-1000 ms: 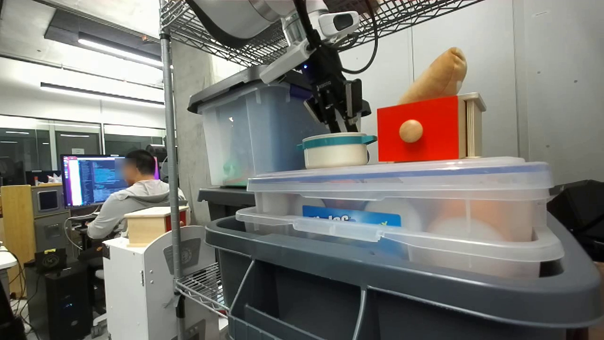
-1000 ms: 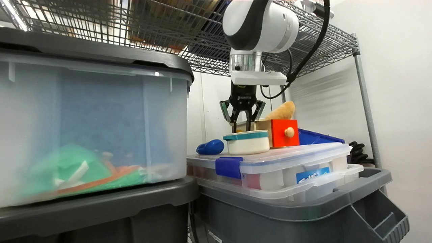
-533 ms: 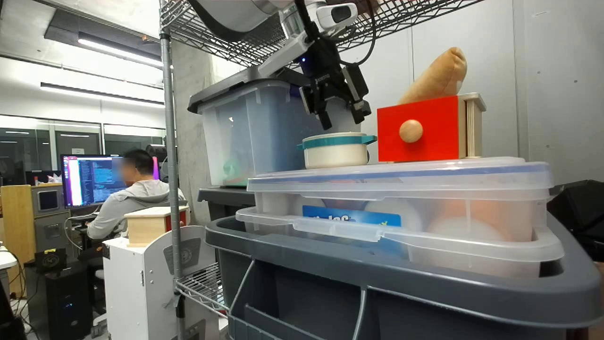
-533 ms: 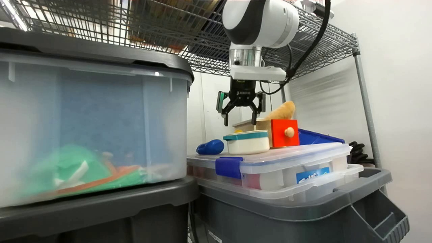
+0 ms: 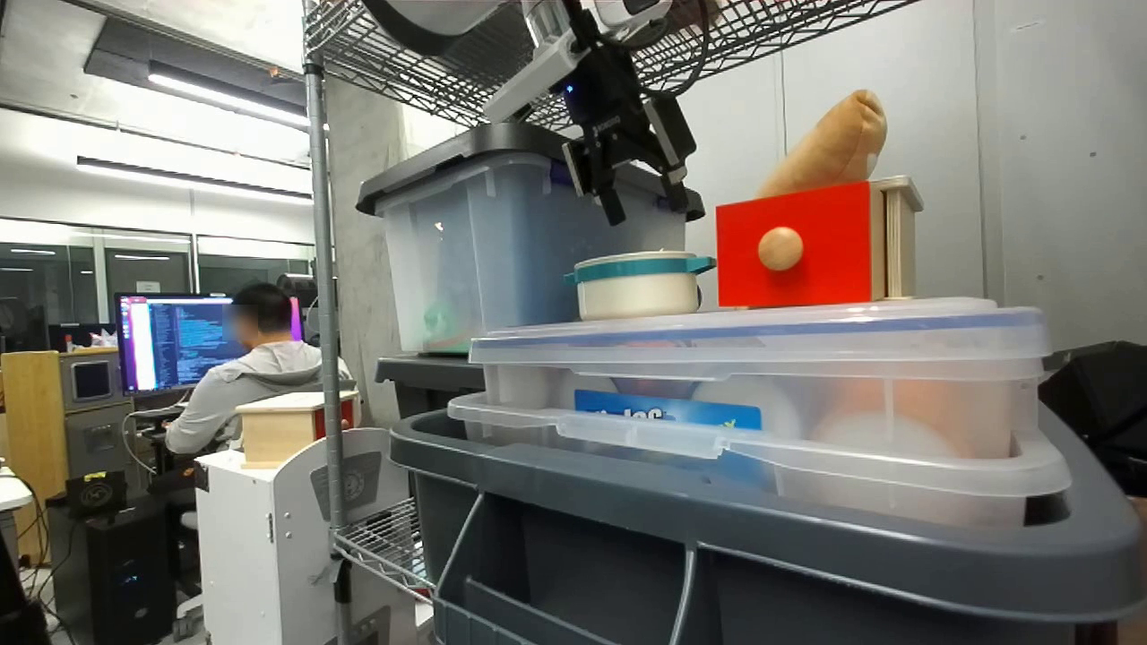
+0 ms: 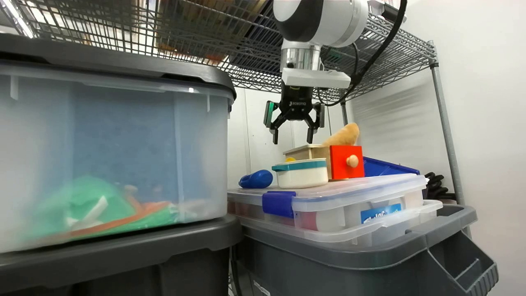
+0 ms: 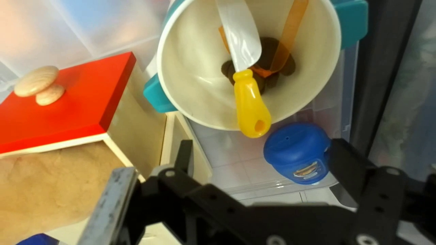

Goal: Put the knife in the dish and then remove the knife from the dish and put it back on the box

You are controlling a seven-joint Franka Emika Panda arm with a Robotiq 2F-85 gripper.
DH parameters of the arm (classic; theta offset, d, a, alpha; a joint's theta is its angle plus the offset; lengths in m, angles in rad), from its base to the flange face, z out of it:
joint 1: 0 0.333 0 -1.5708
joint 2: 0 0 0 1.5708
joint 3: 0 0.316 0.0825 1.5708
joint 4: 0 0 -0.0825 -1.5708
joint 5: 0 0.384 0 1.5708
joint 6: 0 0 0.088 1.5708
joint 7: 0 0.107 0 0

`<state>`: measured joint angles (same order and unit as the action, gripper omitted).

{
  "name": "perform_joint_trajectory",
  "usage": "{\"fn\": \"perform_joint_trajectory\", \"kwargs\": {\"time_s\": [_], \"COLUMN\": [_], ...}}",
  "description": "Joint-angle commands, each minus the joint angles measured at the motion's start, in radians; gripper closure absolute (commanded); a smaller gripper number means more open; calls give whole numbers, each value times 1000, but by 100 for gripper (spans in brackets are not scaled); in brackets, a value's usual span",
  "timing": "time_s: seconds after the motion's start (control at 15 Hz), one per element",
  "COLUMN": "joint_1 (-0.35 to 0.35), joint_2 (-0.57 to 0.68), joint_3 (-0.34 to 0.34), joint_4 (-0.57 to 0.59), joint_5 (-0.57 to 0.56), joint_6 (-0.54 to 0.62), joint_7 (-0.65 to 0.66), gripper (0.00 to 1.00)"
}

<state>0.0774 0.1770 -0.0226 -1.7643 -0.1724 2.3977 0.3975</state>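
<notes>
Above dish [image 6: 302, 177], apart from it, end effector [image 6: 292, 139] has opened wide and risen, holding nothing. Knife [image 7: 244, 73] now lies released in dish, yellow handle reaching over rim. First placing seems done; taking knife out, returning it onto box [image 6: 370, 191] remain.

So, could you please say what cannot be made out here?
Knife: blade end cut off by wrist view's top edge.
Dish: floor hidden by its wall in both exterior views.
Brown shapes: partly covered by the knife, wrist view.
Label on blue object: too small to read, wrist view.
</notes>
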Motion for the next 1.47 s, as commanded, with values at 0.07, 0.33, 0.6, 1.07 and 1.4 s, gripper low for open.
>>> {"fn": "perform_joint_trajectory", "kwargs": {"time_s": [0.07, 0.33, 0.6, 1.07, 1.4], "joint_1": [-5, -7, -9, -11, -7], "joint_2": [-26, -23, -17, 21, 39], "joint_3": [1, 0, -1, -9, -10], "joint_4": [-29, -35, -39, -33, -26], "joint_5": [6, 5, 4, -2, 1], "joint_6": [9, 13, 14, 20, 13], "joint_7": [-19, -20, -20, -12, -13], "gripper": [0, 0, 0, 0, 0]}}
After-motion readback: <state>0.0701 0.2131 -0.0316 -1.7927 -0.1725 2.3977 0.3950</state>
